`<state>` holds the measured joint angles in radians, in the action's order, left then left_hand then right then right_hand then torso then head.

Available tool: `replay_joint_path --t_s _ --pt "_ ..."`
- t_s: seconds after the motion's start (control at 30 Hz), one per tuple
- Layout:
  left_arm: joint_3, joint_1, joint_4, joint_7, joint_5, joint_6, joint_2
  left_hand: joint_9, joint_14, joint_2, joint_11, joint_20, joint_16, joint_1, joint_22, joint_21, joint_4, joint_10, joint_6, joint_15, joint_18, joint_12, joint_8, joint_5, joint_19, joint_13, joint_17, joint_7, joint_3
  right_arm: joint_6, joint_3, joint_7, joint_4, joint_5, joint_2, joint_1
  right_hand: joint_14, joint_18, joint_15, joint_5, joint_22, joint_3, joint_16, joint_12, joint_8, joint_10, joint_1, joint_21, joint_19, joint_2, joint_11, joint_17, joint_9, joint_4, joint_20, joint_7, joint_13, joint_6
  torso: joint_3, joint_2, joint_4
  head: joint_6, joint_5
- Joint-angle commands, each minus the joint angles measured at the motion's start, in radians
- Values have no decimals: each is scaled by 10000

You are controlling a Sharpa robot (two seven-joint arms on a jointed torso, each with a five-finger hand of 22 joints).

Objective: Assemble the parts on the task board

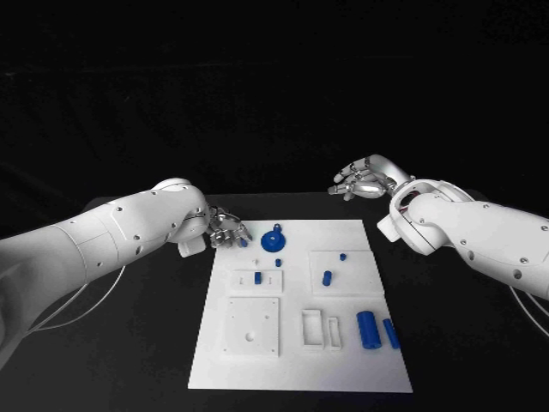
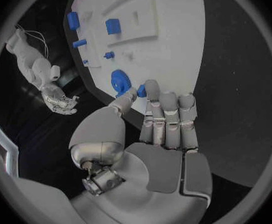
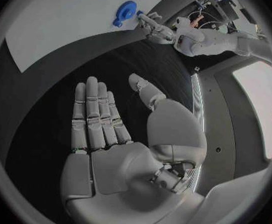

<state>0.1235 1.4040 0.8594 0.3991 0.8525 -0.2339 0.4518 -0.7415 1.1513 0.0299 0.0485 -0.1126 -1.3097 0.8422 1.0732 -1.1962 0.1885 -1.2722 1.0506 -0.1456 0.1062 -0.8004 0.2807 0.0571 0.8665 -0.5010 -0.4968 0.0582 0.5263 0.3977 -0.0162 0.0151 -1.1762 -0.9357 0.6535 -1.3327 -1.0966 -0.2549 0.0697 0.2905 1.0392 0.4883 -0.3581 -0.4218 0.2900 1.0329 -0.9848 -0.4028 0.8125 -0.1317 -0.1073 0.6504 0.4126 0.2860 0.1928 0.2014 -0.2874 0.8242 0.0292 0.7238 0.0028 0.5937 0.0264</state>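
**Blue peg pinched at the far corner of the board, nothing seated yet**

Blue bits are still mostly loose on the task board [image 1: 349, 360]. The left hand [image 1: 226, 230] sits at the board's far-left corner, and in the left wrist view it's pinching a small blue peg [image 2: 141, 90] between thumb and a fingertip, just beside the round blue gear [image 1: 274, 239]. The other fingers are lined up straight next to it. I can't quite tell whether the peg is already clear of the board or still touching it; the head view is too small there.

The right hand [image 1: 369, 181] hovers off the board's far-right corner, fingers apart, holding nothing.

Other parts lie around the board: a short blue pin [image 1: 327, 277] mid-board, and two blue cylinders [image 1: 367, 329] near the right edge, beside the white slotted blocks.

My read: this is the pickup step for the peg. Next it needs carrying to its hole and lining up upright before pressing in. With a grip that thin it could easily twist.
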Motion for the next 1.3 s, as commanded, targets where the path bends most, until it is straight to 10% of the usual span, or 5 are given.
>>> replay_joint_path --t_s 0.03,0.73,1.3 --pt "12 -35 34 -17 -230 -94 31 -126 76 52 63 -1253 -65 309 -3 -34 -16 -80 121 -132 -137 40 208 -69 62 -15 10 -33 395 -118 -6 59 1 -51 -5 9 43 -69 19 19 11 -34 57 36 32 -68 -20 37 -67 7 -37 13 -13 -36 20 1 18 -70 -1 -2 -2 -4 8" --pt "12 -38 660 -115 -483 675 477 -261 515 41 259 -1375 -328 715 51 -272 214 -630 541 -326 -103 -68 855 50 461 -76 -76 -243 1222 -148 -6 61 0 -3 11 25 57 -69 25 40 16 -44 76 42 29 -82 5 44 -87 -1 -44 22 -22 -41 25 5 40 -80 -2 -3 11 -47 71" --pt "-6 55 3424 223 -347 1323 2173 -155 846 -141 366 -1473 -475 532 69 -425 323 -1068 789 -424 -47 -88 1197 131 728 -119 -132 -361 1381 -206 -4 52 5 43 74 33 66 -69 29 58 23 -49 91 45 27 -89 12 48 -103 -7 -48 31 -29 -36 28 7 58 -86 8 -32 33 -60 167"
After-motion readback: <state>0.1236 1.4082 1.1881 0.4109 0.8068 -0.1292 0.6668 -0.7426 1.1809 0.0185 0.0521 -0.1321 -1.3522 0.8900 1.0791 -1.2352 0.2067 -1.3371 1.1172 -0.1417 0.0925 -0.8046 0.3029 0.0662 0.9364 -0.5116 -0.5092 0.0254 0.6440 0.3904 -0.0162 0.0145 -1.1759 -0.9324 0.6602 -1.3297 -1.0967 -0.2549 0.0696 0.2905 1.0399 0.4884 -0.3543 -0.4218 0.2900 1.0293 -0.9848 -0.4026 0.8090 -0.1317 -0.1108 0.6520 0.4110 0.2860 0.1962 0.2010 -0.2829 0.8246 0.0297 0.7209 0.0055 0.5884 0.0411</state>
